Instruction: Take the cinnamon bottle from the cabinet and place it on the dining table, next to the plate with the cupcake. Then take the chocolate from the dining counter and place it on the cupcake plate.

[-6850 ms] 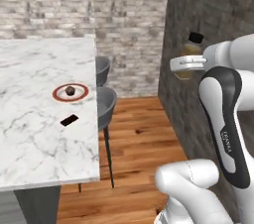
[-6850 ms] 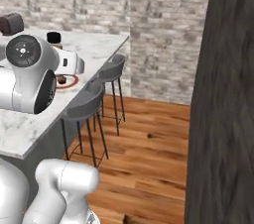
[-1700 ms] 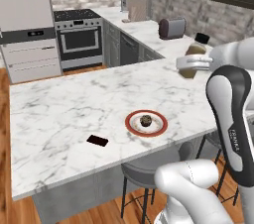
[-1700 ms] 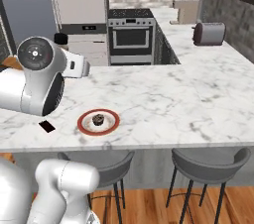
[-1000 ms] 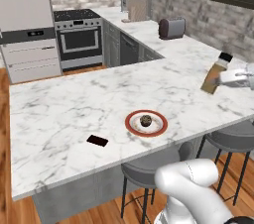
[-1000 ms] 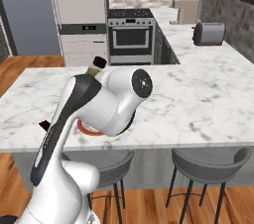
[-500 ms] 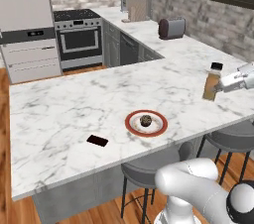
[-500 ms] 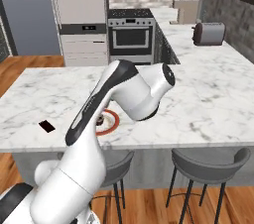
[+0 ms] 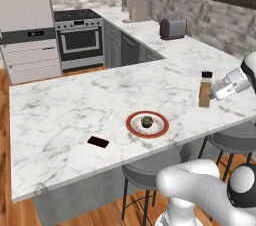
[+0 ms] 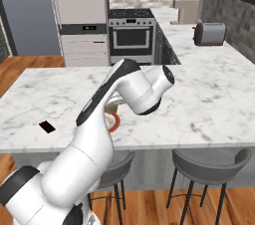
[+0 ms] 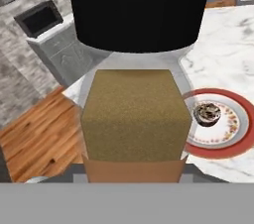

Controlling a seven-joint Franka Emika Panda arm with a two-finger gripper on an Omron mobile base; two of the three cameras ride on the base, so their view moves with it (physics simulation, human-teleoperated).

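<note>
Cinnamon bottle (image 9: 205, 90) — slim, clear, tan-brown powder, black cap, orange-tan label — upright over the tabletop's (image 9: 75, 105) right part, well right of the plate (image 9: 147, 123). Fingers (image 9: 216, 92) closed on the bottle. Plate round, red-brown rim, tiny dark cupcake (image 9: 147, 121) at centre. Flat black chocolate bar (image 9: 98, 142) left of the plate — white marble, grey veins.

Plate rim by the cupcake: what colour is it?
Red-brown, around a white centre. The plate shows best in the left base view, with the cupcake on it.
</note>
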